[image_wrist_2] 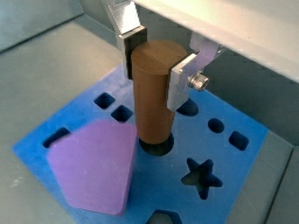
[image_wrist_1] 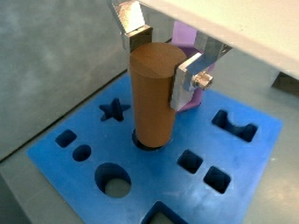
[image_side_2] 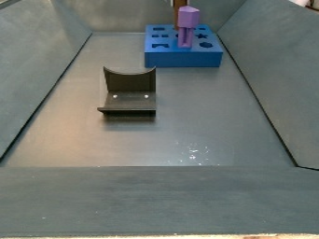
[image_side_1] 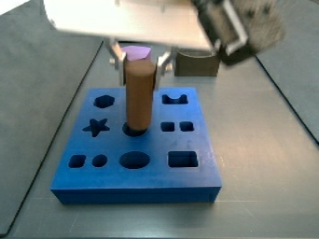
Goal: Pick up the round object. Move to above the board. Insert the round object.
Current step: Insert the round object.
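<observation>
The round object, a plain brown cylinder, is held upright with its lower end just above a circular hole near the middle of the board, as both wrist views and a side view show. In both wrist views the gripper brackets the top of the cylinder, 1 silver finger with its dark pad behind it and the other finger against its front; the plates sit at the wood on both sides, gripping it.

Left to right in a side view, the blue board shows a hexagon, star and small cut-outs on its left, the cylinder at centre, then an arch and square holes at right. Behind the board stands an olive-brown block.

A purple peg stands in the board close beside the cylinder; in the far side view the purple peg rises from the board at the back of the bin, the cylinder partly hidden there. The dark fixture sits on the grey floor, well apart from the board, nearer the camera and to the left.
</observation>
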Tool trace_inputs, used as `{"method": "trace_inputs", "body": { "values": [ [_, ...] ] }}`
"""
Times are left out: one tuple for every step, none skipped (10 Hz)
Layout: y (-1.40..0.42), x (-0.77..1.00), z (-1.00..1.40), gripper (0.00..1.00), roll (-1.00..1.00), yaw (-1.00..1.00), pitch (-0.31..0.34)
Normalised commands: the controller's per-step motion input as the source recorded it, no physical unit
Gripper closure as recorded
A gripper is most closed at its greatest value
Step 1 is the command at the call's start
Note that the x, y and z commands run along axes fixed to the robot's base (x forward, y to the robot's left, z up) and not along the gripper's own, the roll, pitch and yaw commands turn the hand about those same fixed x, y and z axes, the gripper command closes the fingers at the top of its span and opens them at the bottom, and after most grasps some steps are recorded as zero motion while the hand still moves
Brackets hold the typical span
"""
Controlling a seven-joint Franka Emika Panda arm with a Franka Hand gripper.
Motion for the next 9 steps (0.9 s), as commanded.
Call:
{"method": "trace_inputs", "body": {
  "values": [
    [0.00,0.00,-0.37,1.00,-0.08,-0.04,0.000],
    [0.00,0.00,-0.28,1.00,-0.06,-0.03,0.000],
    [0.00,0.00,-0.24,1.00,-0.03,-0.03,0.000],
    [0.02,-0.09,-0.23,1.00,-0.01,-0.03,0.000],
    [0.10,-0.17,-0.21,1.00,0.00,-0.05,0.000],
    [0.09,-0.19,-0.21,1.00,0.00,-0.04,0.000],
    [0.07,-0.15,-0.23,1.00,0.00,-0.04,0.000],
    [0.01,-0.01,-0.33,1.00,-0.02,-0.01,0.000],
    [0.00,0.00,-0.57,1.00,-0.14,-0.03,0.000]
  ]
}}
